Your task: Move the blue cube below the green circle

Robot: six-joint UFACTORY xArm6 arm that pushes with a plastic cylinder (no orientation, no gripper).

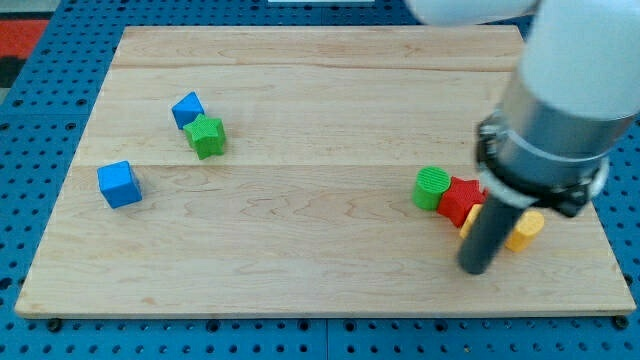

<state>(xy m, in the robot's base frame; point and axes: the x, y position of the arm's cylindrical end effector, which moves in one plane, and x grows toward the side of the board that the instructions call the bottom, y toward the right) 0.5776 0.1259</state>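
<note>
Blue plastic cube [119, 184] sits far to the view's left of my tip [473, 268], well apart from it; the rod has no pincer, so there is nothing to open or close. The ridged green circle [432, 188] is just up-left of my tip, touching a red block [462, 199]. I'd travel round behind the cube's left face, then push rightward along a low line — stopping beneath the circle.

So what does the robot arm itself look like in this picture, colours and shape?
The arm is a thick cylinder, white at the top and grey below, ending in a black collar. From that collar a straight dark rod runs down to my tip. No cables, labels or markings show.
</note>
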